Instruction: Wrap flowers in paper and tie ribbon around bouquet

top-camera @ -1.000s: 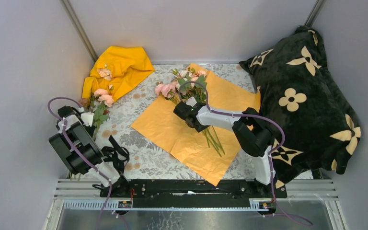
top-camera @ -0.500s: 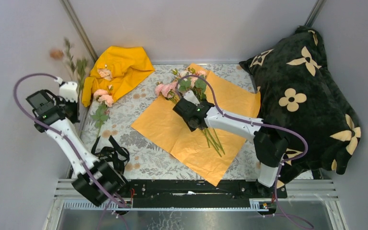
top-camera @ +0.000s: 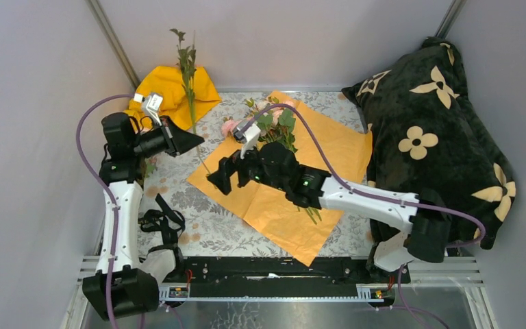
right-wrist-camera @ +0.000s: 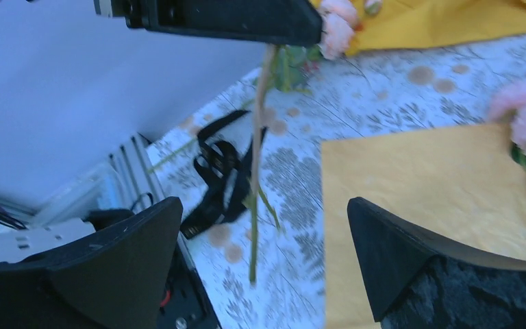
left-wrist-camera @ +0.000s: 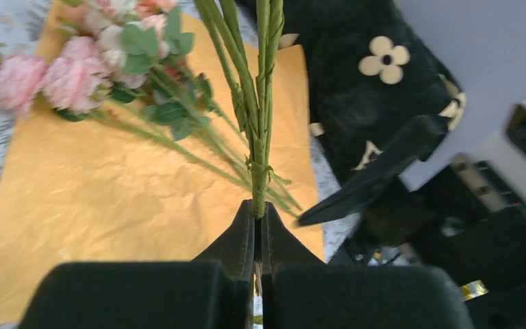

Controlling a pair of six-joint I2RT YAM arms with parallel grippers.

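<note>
We read no text, label, number or sign anywhere; the ribbon (top-camera: 162, 223) is too small to tell.

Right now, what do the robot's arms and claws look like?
The left arm and right arm are white tubes with chunky black joints. A thin purple cable loops along each one. The left claw and right claw are matte black, each with two fingers shaped like pointy wedges. A small white camera box sits by each wrist.
</note>
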